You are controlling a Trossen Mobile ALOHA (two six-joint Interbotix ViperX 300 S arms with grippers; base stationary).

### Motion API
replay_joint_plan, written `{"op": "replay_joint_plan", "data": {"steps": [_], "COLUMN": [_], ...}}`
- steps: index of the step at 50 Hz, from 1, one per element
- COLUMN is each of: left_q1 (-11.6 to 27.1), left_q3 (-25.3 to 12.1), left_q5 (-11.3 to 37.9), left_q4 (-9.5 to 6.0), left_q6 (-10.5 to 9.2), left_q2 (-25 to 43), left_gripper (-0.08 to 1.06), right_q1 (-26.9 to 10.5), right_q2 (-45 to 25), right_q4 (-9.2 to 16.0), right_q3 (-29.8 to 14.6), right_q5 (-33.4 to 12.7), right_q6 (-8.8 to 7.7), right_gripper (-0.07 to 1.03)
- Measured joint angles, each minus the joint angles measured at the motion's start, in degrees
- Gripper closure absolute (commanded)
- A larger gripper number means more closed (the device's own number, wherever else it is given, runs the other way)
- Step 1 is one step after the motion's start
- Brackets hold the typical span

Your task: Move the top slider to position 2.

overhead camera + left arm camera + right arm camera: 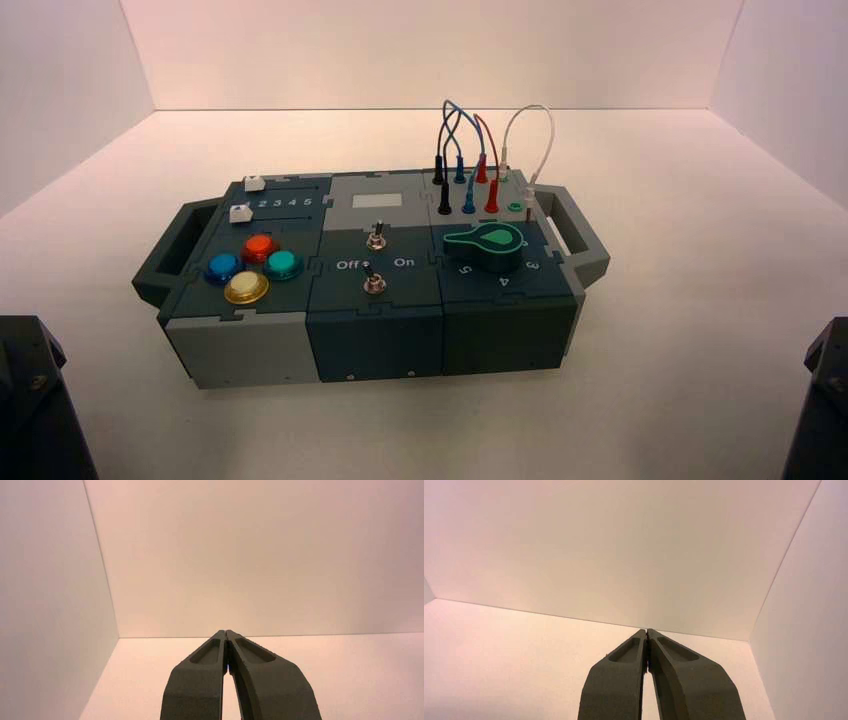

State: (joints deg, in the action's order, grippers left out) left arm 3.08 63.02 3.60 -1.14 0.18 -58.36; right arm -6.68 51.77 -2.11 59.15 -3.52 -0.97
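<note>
The top slider (253,183) is a small white knob on a plain dark teal track at the box's back left. Just in front of it, a like white knob (240,212) sits on a track with a row of white numerals. Position 2 (264,205) is the first clearly visible numeral of that row. My left gripper (226,631) is shut and empty, facing the bare wall, away from the box. My right gripper (646,630) is shut and empty too. Both arms are parked at the near corners, the left arm (35,400) and the right arm (820,400).
The box (370,330) has several coloured buttons (246,288) at front left, two toggle switches (374,283) in the middle, a green knob (487,246) at right, and wires (470,130) plugged in at back right. Handles (585,240) stick out at both ends. White walls enclose the table.
</note>
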Motion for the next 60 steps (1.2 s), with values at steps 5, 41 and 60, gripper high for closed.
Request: {"op": "replay_joint_plan", "data": {"steps": [5, 41, 60], "left_q1": [0.09, 5.45, 5.89], "left_q3": [0.0, -2.37, -5.89], "left_q5": [0.09, 19.07, 31.38], "left_q4": [0.09, -0.79, -2.37], "left_q6": [0.0, -1.32, -1.85], "left_q2": [0.0, 7.12, 12.48], "left_gripper": [1.01, 1.01, 1.01], "right_q1": [0.0, -14.94, -26.46], "right_q2": [0.0, -9.23, -27.16], "right_q4": [0.09, 1.76, 5.36], "right_q3": [0.0, -2.72, -9.93], "right_q5": [-0.09, -11.16, -19.42], "right_q6": [0.09, 0.18, 0.18], "right_gripper": [0.99, 0.99, 0.99]}}
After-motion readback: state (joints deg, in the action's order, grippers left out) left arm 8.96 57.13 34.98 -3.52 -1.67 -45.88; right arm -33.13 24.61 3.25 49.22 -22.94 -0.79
